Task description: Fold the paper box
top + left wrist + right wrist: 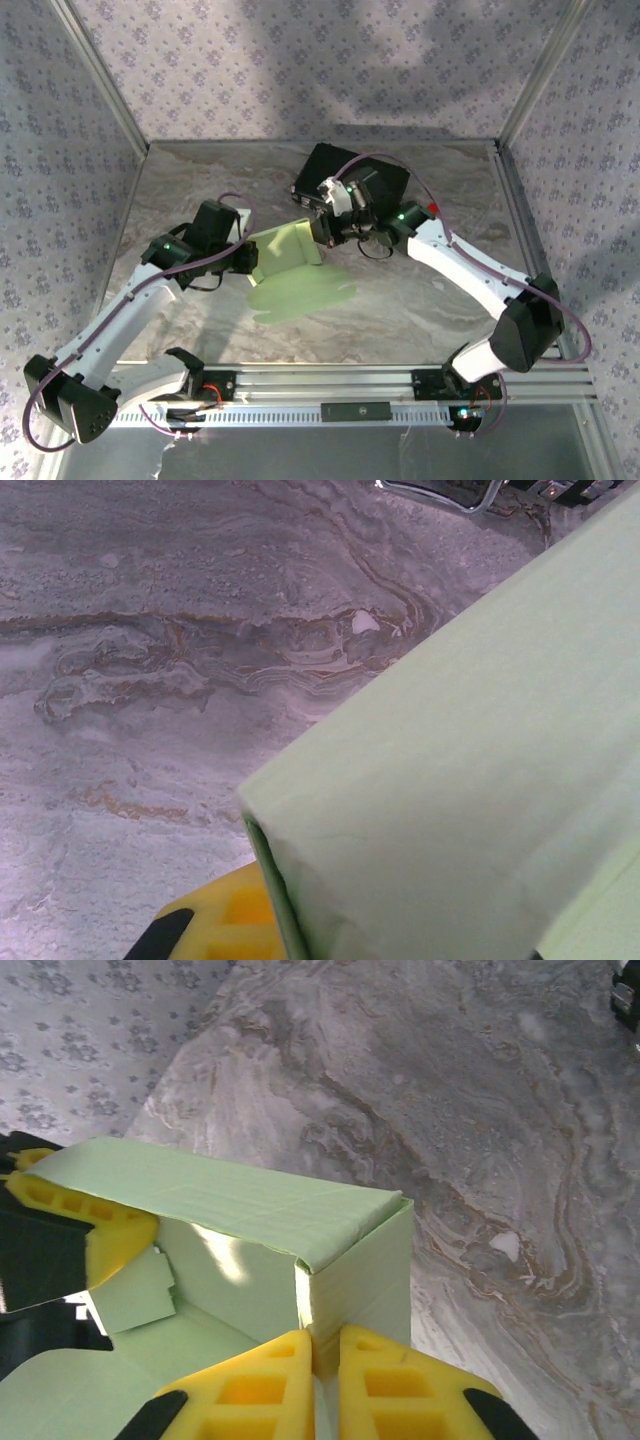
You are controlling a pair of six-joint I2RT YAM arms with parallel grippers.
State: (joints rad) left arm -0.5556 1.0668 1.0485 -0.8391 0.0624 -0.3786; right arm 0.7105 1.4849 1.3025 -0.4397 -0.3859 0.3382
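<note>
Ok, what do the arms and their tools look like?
The left arm and right arm have white links and black joint housings, with small green lights near the wrists. Purple cables loop along each. The left tool and right tool carry chunky yellow fingers with moulded square recesses and black backing.

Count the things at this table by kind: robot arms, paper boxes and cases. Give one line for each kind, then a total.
robot arms: 2 (left arm, right arm)
paper box: 1
black case: 1
Total: 4
</note>
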